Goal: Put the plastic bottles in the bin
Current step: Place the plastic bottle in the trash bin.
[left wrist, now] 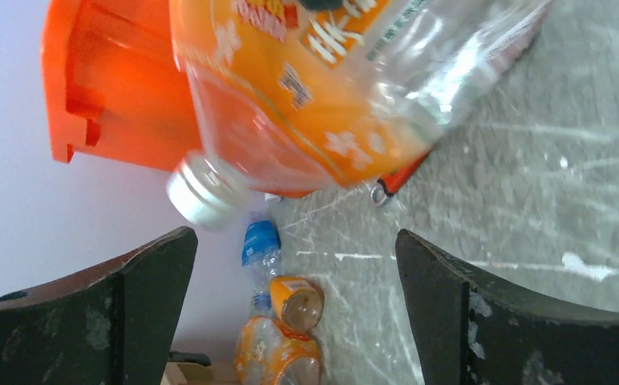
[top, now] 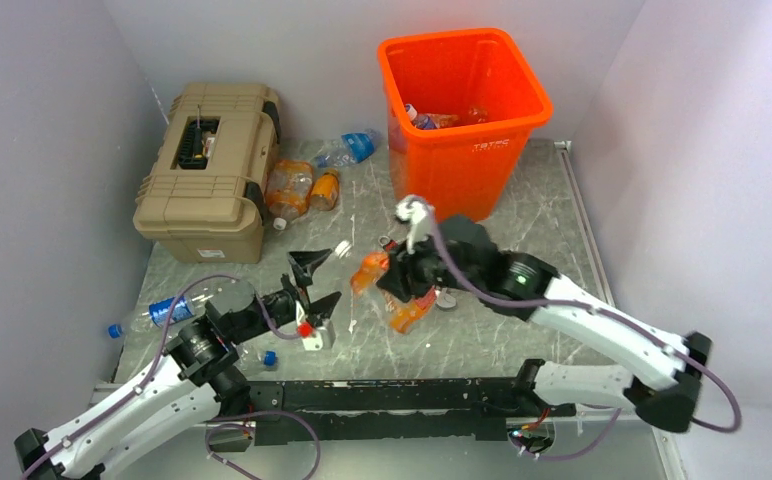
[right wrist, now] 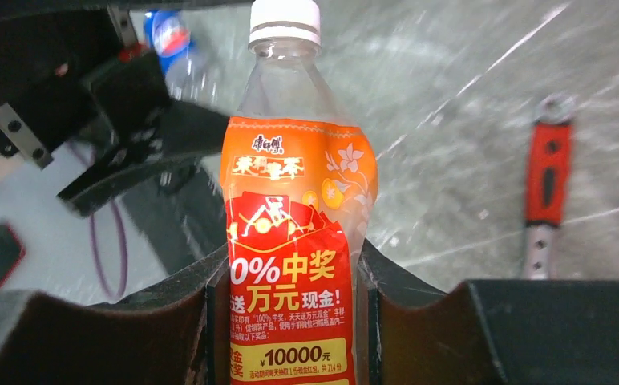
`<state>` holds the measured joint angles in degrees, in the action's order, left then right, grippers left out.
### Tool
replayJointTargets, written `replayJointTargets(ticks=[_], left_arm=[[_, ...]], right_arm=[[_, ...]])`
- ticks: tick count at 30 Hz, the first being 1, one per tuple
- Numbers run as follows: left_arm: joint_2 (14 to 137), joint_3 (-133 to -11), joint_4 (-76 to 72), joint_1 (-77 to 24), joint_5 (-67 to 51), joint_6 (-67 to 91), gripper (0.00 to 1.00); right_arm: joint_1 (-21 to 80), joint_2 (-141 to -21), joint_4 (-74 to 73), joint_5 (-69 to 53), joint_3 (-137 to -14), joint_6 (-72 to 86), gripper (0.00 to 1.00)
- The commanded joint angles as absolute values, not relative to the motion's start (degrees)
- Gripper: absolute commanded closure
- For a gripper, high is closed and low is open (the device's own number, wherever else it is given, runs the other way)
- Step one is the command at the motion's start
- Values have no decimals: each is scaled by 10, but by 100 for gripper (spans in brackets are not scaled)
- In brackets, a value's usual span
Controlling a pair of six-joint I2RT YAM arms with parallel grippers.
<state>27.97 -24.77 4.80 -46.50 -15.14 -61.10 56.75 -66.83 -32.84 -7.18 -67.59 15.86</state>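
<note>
My right gripper [right wrist: 293,271] is shut on a clear bottle [right wrist: 298,184] with an orange and red label and a white cap, held above the table just in front of the orange bin [top: 462,100]. From above, this bottle [top: 367,272] points its cap at my left gripper [top: 314,283]. The left gripper [left wrist: 294,269] stands open and empty, the held bottle [left wrist: 330,88] just beyond its tips. Other bottles lie by the toolbox [top: 290,188], near the bin's left side [top: 347,148], at the left table edge [top: 162,312] and under the left arm.
A tan ribbed toolbox [top: 207,170] stands at the back left. A red-handled wrench [right wrist: 547,184] lies on the grey table below the right wrist. Some bottles [top: 432,118] lie inside the bin. White walls close in on both sides.
</note>
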Motion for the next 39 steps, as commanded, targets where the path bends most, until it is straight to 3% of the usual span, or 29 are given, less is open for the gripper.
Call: replayJointTargets(ticks=[1,5,10,21,31,35,39], left_arm=[[318,-304,-14,-463,-168,-410,0],[393,-398,-61,-462,-154,-134,1],[493,-515,-43,-462,-141,137,0],[571,-446,-455,-374,-363,501,1],[717,-468,-717,-366,-466,651,6],[728,-477,-730,-367,-480,662,12],[707,-486,-669,-372,-495,620,26]], right_arm=[[562,-518,-62,98,-583,174,76],[561,-435,126,136,-489,167,76],[561,-419,206,148,-466,163,78],[561,-363,278,90,-414,178,78],[561,-375,338,29,-387,232,77],[561,-394,353,23,-385,246,77],[561,-413,372,23,-382,258,77]])
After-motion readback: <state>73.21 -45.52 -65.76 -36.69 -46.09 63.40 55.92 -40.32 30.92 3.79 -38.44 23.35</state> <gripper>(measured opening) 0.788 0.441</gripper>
